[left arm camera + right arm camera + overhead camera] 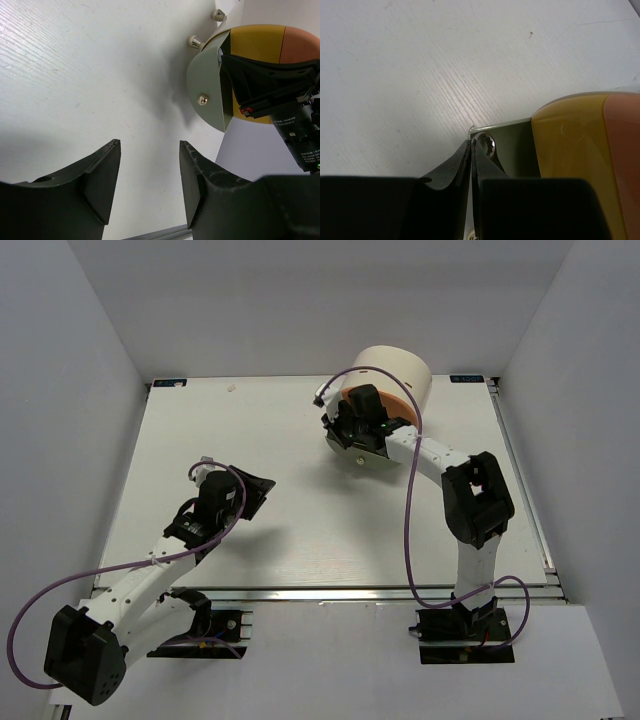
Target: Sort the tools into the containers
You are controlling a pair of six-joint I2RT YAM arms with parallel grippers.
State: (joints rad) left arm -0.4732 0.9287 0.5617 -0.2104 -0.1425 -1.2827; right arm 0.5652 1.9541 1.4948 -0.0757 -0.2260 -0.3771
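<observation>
The cream drum-shaped cabinet (pixel 400 365) stands at the far side of the bench (pixel 330 530), at about 1 o'clock from the bench's middle in the overhead view. Its pale grey-green drawer (pixel 207 75) is pulled out toward 7 o'clock, and the small knob (pixel 202 99) on its front shows in the left wrist view. The yellow drawer front (pixel 257 42) and the orange drawer front (pixel 302 45) sit closed beside it.

The right hand (pixel 471 150) reaches in over the open drawer. It is clenched, with only a hairline slit between its fingers. The ring end of the small silver wrench (pixel 489 144) shows at 3 o'clock from the fingertips, touching or just beside them, against the inner wall of the grey-green drawer. The rest of the wrench is hidden behind the fingers, so whether the hand pinches it cannot be told.

The left hand (pixel 150 145) hangs above bare bench at about 9 o'clock from the middle, well apart from the cabinet. It is released, its fingers partly open with nothing between them.
</observation>
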